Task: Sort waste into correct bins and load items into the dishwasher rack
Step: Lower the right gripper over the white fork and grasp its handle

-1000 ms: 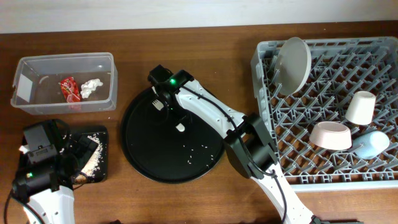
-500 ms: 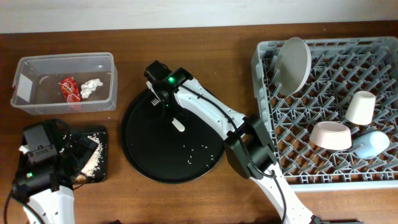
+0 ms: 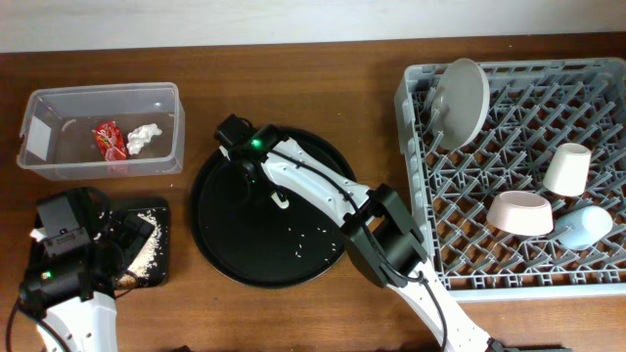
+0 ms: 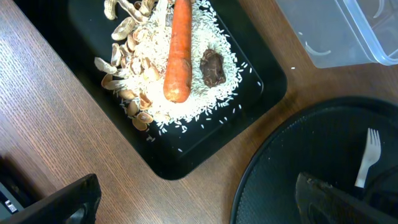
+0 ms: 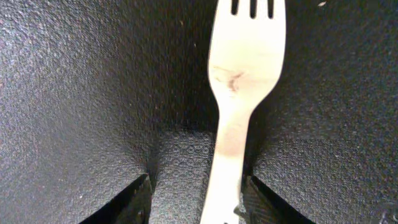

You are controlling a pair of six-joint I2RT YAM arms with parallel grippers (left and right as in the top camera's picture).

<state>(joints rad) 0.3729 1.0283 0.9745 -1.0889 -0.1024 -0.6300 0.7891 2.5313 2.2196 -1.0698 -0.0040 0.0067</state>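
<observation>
- Right gripper point(image 5: 194, 202) has shifted left across the large round black tray point(image 3: 303, 266); its jaws stand apart, astride the small white plastic fork point(image 5: 245, 68).
- Left gripper point(image 4: 199, 202) unmoved, jaws wide apart.

Left arm point(image 3: 61, 279): sits at near-left corner in overhead view, white link low, black wrist section above it, small green light lit.
Left claw point(image 4: 199, 202): jaws spread fully wide; one dark finger point(image 4: 68, 199) at lower left edge of wrist view, other at lower right edge.
Right arm point(image 3: 323, 191): long reach from near edge, bent at black elbow, white forearm stretched toward far left, green light lit at wrist.
Right claw point(image 5: 196, 202): pointing down, jaws partly apart, not clamped; two dark fingertips point(image 5: 127, 202) at bottom of wrist view.
</observation>
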